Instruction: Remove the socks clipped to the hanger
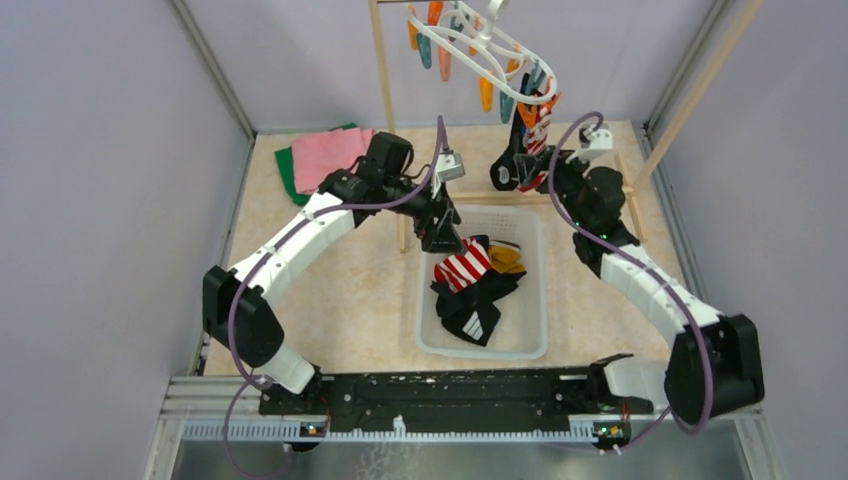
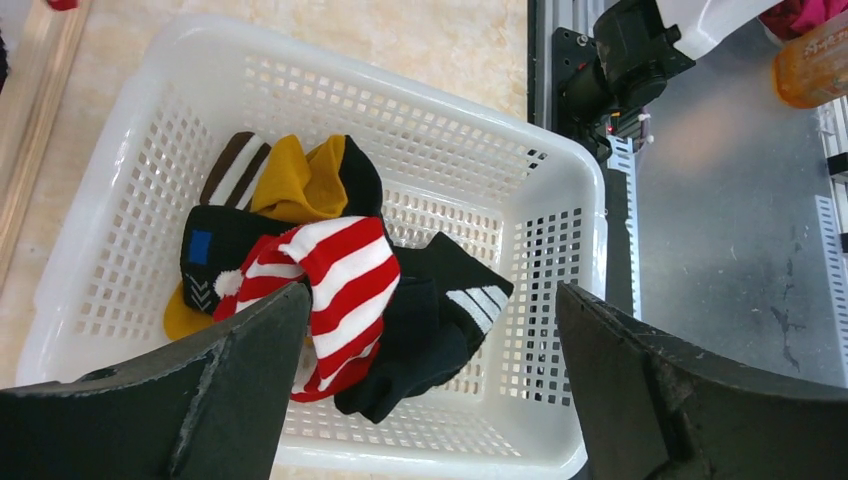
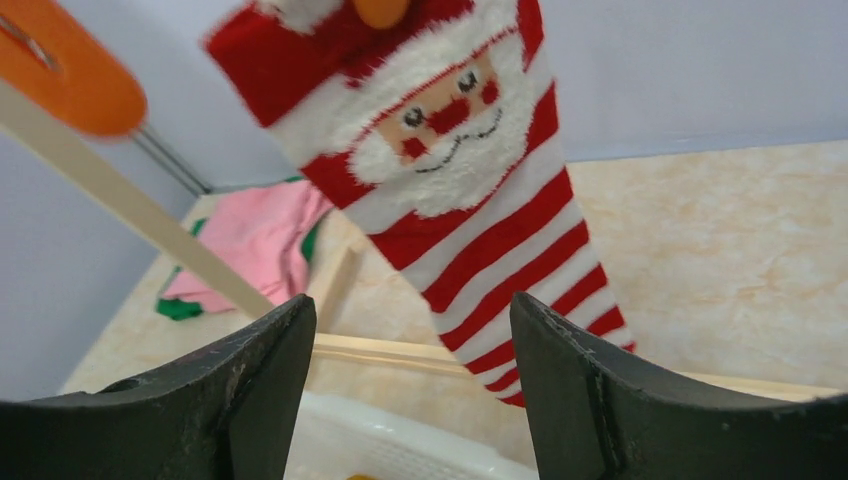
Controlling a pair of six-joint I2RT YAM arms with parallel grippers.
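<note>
Beige table walled in grey, white basket set near its middle, loose socks heaped inside, left gripper held open above them, hanger hung over the far edge, one Santa sock clipped to it, right gripper spread open just before it

Red-and-white sock on the white hanger, heap of socks in the mesh basket
</note>
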